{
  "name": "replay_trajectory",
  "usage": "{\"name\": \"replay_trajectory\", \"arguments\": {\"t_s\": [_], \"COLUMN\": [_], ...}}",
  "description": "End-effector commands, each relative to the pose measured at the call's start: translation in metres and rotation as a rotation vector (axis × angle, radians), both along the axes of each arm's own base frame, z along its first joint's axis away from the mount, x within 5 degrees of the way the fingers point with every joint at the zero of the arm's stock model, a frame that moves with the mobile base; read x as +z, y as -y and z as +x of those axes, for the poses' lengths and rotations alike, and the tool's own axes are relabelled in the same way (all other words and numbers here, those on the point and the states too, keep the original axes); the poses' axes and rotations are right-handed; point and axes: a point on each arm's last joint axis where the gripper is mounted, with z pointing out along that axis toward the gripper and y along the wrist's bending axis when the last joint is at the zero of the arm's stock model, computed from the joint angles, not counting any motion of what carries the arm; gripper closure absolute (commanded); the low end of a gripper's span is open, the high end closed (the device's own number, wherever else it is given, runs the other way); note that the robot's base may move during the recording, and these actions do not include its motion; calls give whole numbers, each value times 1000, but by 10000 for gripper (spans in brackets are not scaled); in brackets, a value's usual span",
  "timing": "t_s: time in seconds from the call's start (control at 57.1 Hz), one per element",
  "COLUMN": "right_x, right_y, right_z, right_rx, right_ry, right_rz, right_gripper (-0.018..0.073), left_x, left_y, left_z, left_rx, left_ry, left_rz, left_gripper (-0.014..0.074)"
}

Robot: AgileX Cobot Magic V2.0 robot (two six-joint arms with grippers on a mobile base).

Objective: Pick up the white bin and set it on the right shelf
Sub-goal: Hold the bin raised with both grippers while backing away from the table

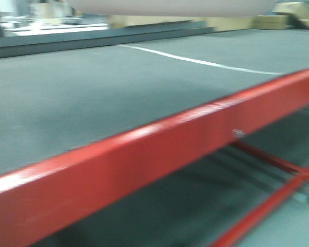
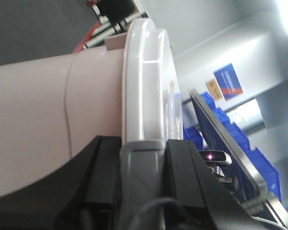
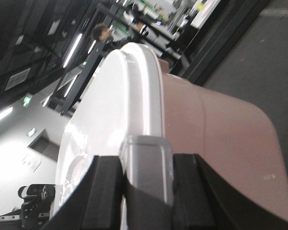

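The white bin (image 2: 48,110) is off-white and faintly pink, with a glossy white lid (image 2: 149,81). It is held off the ground between my two grippers. My left gripper (image 2: 143,143) is shut on a grey latch (image 2: 143,182) at the rim of one end. At the other end my right gripper (image 3: 146,160) is shut on the matching grey latch (image 3: 146,167), with the bin's wall (image 3: 221,143) beside it. In the front view only the bin's underside (image 1: 170,6) shows, along the top edge. I cannot pick out the right shelf with certainty in any view.
A red rack beam (image 1: 144,154) crosses the front view close by, with thinner red bars (image 1: 278,170) and grey floor (image 1: 92,92) behind it. In the left wrist view a grey metal rack beam (image 2: 221,139) carries blue bins (image 2: 240,139). Dark racks and a person (image 3: 103,31) stand beyond the bin.
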Motion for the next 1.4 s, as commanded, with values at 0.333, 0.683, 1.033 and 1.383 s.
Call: {"name": "replay_trajectory", "arguments": {"t_s": [0.333, 0.683, 1.033, 1.383], "right_x": [30, 30, 30, 30], "right_y": [-10, -10, -10, -10], "right_z": [-14, -14, -14, -14], "right_rx": [75, 75, 75, 75], "right_ry": [125, 125, 125, 125], "right_rz": [97, 97, 97, 97], "right_gripper": [501, 501, 501, 501], "left_x": [35, 35, 35, 35], "left_y": [15, 15, 15, 15], "left_z": [-40, -40, -40, -40], "left_rx": [-270, -270, -270, -270], "left_ry": [136, 136, 136, 136], "left_rz": [-111, -111, -111, -111], "left_gripper": [722, 722, 722, 722]}}
